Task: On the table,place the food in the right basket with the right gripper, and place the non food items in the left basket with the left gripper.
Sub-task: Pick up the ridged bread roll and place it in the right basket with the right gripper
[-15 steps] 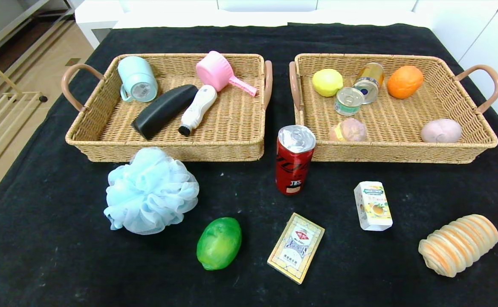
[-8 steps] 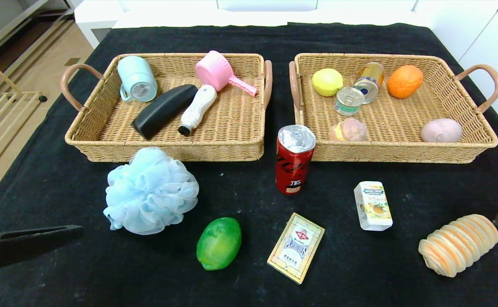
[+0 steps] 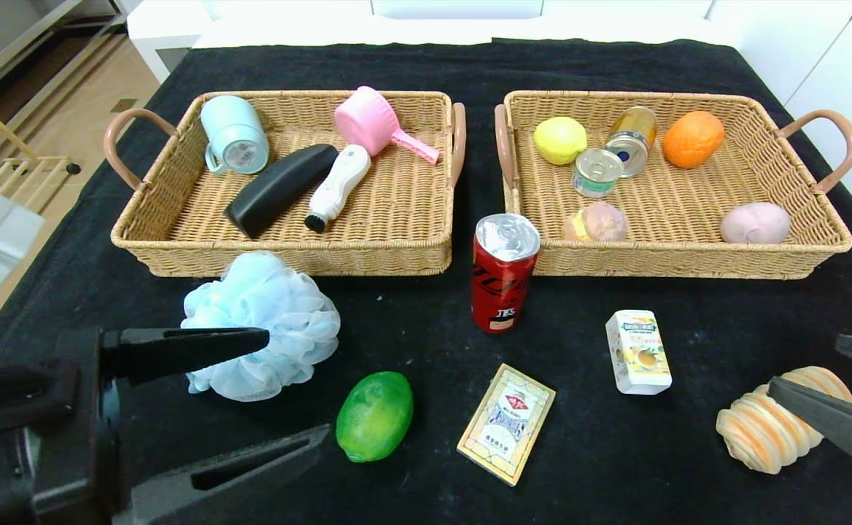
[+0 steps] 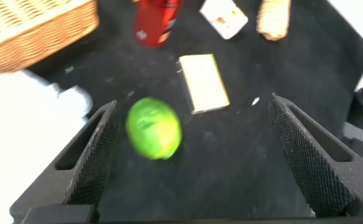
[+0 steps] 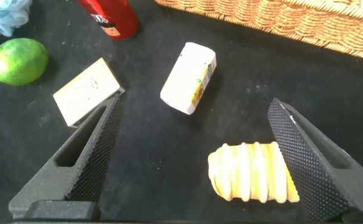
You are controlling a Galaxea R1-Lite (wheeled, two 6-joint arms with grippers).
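On the black table [image 3: 426, 350] stand a red soda can [image 3: 502, 273] and a white carton [image 3: 637, 351]. A green fruit [image 3: 375, 415], a cream card box [image 3: 506, 423] and a blue pouf [image 3: 280, 306] lie nearer me. My left gripper [image 3: 296, 386] hangs open at the lower left, one finger over the pouf's near edge, the other beside the fruit [image 4: 153, 129]. My right gripper [image 3: 805, 364] is open at the lower right, above the ridged bread loaf [image 3: 761, 430], which lies near one finger [image 5: 306, 162]. Both wicker baskets, left [image 3: 280, 259] and right [image 3: 688, 262], sit behind.
The left basket holds a blue mug [image 3: 234, 135], a black bottle [image 3: 280, 188], a white brush [image 3: 337, 186] and a pink scoop [image 3: 371, 120]. The right basket holds a lemon [image 3: 559, 140], two cans [image 3: 597, 173], an orange [image 3: 692, 138] and two pinkish lumps.
Both arms have come into view from the bottom corners. The left gripper has advanced to the pouf and fruit; the right gripper's fingers now reach over the bread loaf. No object has moved.
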